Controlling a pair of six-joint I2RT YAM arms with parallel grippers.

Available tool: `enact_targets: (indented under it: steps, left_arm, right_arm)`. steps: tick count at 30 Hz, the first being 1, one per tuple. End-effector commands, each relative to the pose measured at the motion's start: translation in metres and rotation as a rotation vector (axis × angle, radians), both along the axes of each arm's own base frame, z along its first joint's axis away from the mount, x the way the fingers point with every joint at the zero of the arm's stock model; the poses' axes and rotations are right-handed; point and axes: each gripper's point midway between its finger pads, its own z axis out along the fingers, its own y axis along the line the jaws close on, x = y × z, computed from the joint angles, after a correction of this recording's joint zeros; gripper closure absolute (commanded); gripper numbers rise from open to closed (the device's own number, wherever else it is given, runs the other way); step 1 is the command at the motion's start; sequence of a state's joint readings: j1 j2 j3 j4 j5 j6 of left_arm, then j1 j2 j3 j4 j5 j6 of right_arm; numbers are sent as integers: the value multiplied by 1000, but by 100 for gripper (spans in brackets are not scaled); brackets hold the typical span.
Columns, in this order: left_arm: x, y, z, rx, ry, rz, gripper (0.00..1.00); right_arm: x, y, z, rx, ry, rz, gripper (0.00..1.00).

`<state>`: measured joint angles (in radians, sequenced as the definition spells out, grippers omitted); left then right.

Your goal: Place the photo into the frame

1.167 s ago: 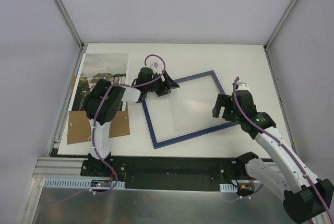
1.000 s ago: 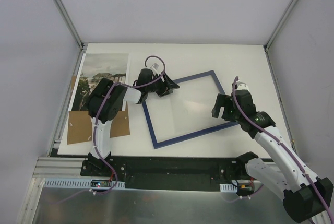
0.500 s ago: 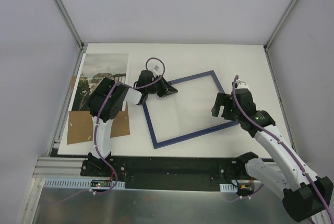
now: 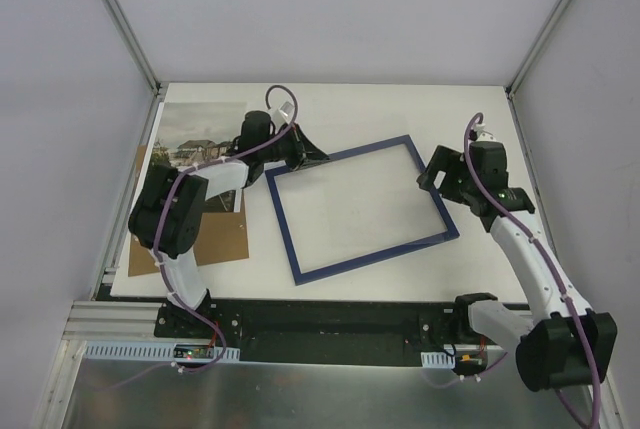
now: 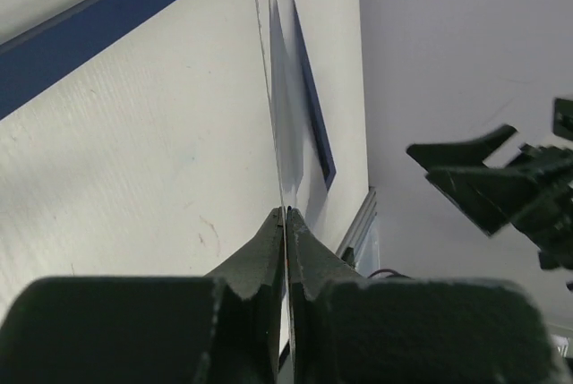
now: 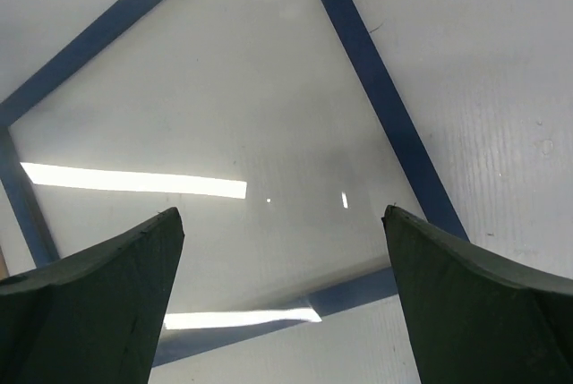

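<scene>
Both at frame (image 4: 378,257) — L gripper (image 5: 284,216) clamped its clear sheet, R gripper (image 6: 282,214) hung wide, empty; next prob. a steady lift away.

Bright, even white light comes from overhead, leaving only faint, soft shadows. From above everything looks sharp. In the right wrist view the glass of the frame (image 6: 380,98) throws back two hard white strips of glare. In the left wrist view the left gripper (image 5: 284,216) looms dark and blurred.
</scene>
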<state>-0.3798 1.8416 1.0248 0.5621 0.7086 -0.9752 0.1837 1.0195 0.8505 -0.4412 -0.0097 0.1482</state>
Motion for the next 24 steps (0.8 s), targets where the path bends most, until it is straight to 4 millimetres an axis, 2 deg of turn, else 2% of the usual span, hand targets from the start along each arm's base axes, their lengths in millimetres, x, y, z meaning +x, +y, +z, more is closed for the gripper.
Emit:
enact_targets:
  steps: [1,8,18,24]
  left_arm:
    - [-14,17,51,0,-77,-88,100]
    - [-32,39,99,10,-149,-135,100]
    - [-54,48,147,-38,-233,-195,100]
    - [-69,52,171,-57,-296,-216,100]
  right_arm:
    - [37,18,28,166,-110,86,4]
    - [58,38,34,265,-160,200,4]
    - [59,69,31,395,-194,372,4]
    - [62,74,22,424,-190,391,4]
